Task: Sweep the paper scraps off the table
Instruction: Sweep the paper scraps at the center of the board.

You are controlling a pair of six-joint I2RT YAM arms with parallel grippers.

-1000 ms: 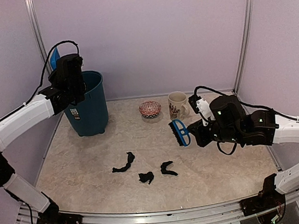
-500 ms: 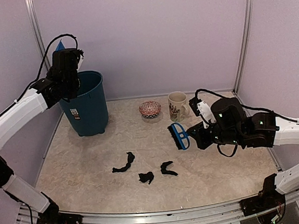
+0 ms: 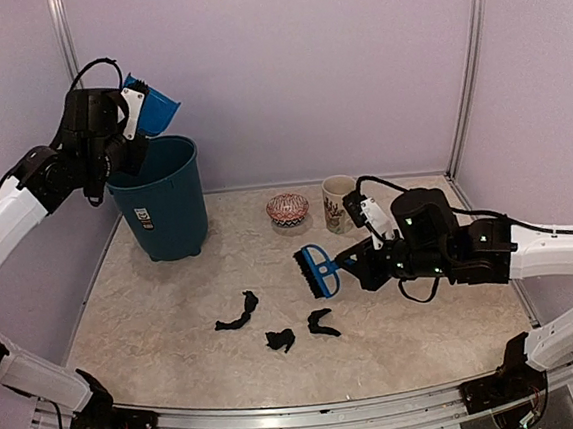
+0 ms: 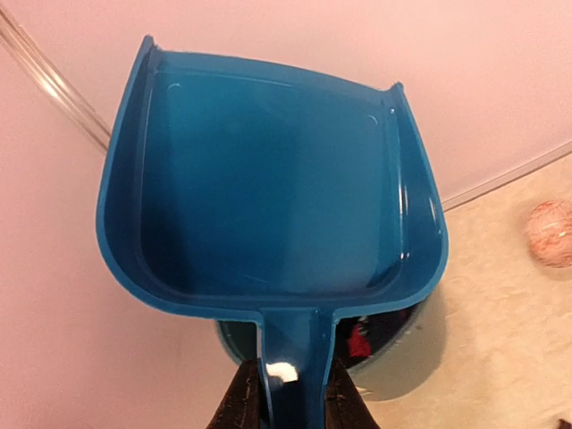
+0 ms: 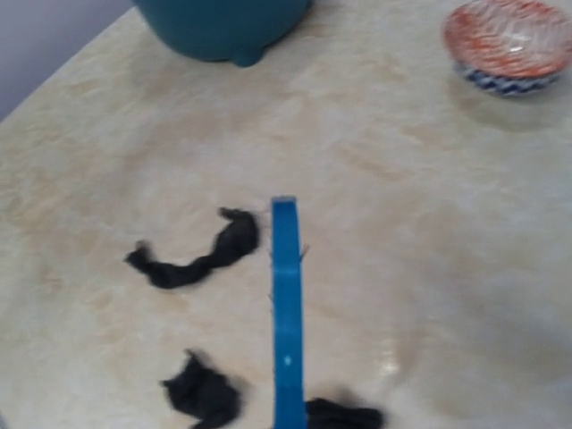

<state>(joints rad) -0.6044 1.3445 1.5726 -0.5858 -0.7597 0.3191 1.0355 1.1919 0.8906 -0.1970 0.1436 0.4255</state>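
Observation:
Three black paper scraps (image 3: 238, 312) (image 3: 281, 340) (image 3: 322, 323) lie on the beige table (image 3: 426, 313) near its front middle. In the right wrist view they show as dark wads (image 5: 192, 262) (image 5: 203, 393) (image 5: 344, 416). My right gripper (image 3: 356, 261) is shut on a small blue brush (image 3: 317, 270) (image 5: 284, 304) that hangs just above and behind them. My left gripper (image 3: 134, 105) (image 4: 290, 393) is shut on the handle of a blue dustpan (image 3: 155, 108) (image 4: 277, 179), held high over the teal bin (image 3: 165, 200). The pan looks empty. A reddish scrap (image 4: 357, 340) shows inside the bin.
A cream mug (image 3: 341, 202) and a red patterned bowl (image 3: 287, 209) (image 5: 511, 40) stand at the back middle. The bin (image 5: 223, 22) fills the back left corner. Purple walls close three sides, and a silver frame edge (image 3: 303, 404) runs along the front.
The left arm has swung the dustpan up and over to the right above the bin. The right arm has carried the brush left and down towards the scraps.

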